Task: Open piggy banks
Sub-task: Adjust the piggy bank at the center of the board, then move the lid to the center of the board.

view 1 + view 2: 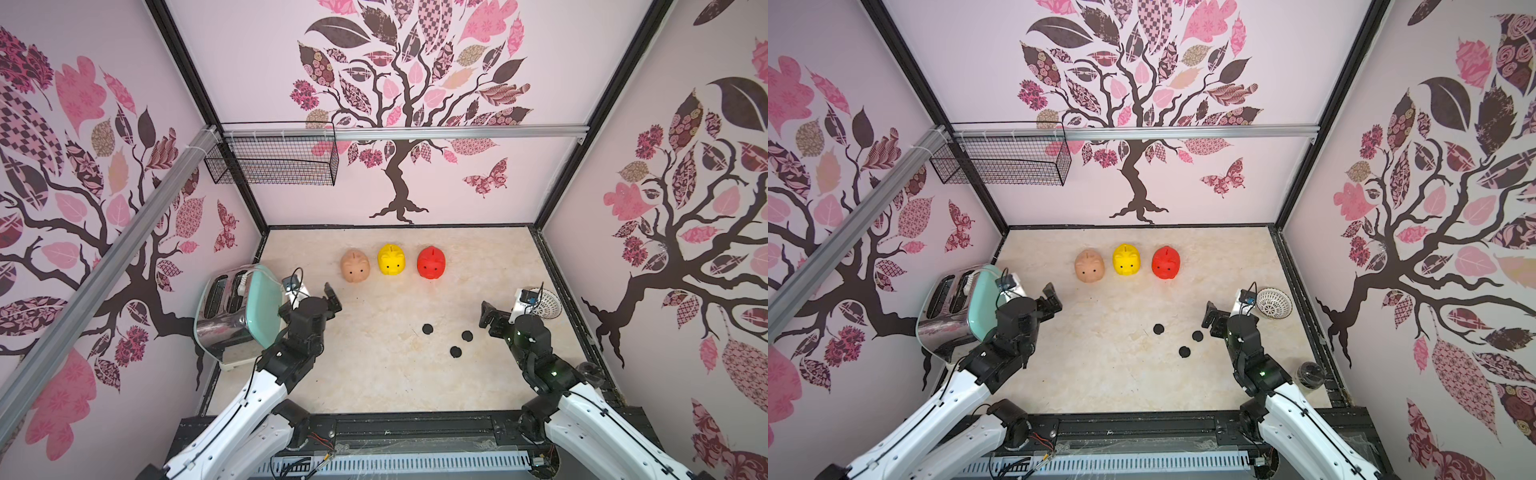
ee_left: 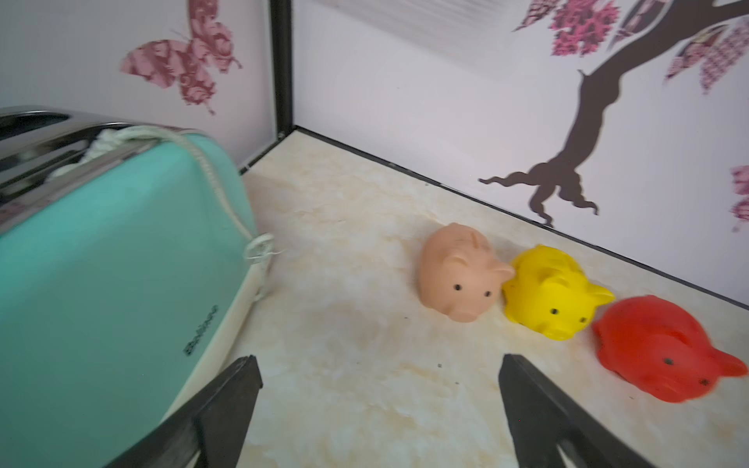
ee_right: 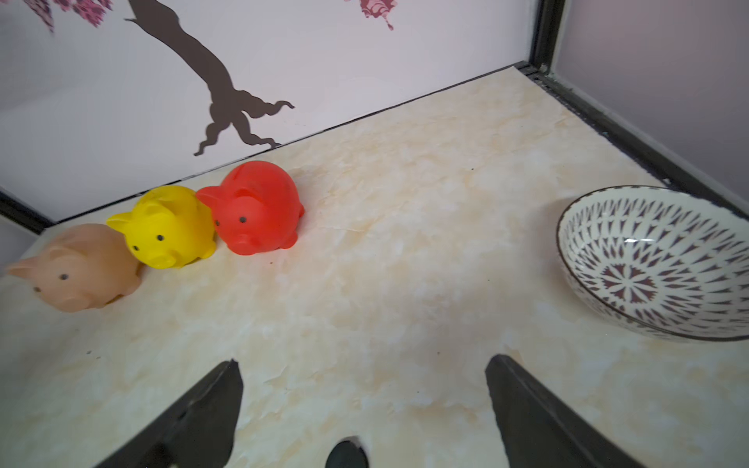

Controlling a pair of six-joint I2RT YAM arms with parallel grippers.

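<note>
- Bench (image 1: 374, 382) is carrying the peach pig (image 1: 355, 268), the yellow pig (image 1: 391, 259) and the red pig (image 1: 431, 262) in a close row near the back wall, and we are seeing all three upright with their snouts facing the arms.
- We are watching the left hand (image 1: 333, 300) hovering just beside the mint-green toaster (image 1: 249, 307), jaws spread wide with nothing between them, short of the peach pig.
- We are finding the right hand (image 1: 488, 318) likewise gaping and empty, near the patterned bowl (image 1: 548, 305).
- Three black discs (image 1: 456, 352) are lying flat on the bench between the two hands, nearer the right one and well apart from the pigs.
</note>
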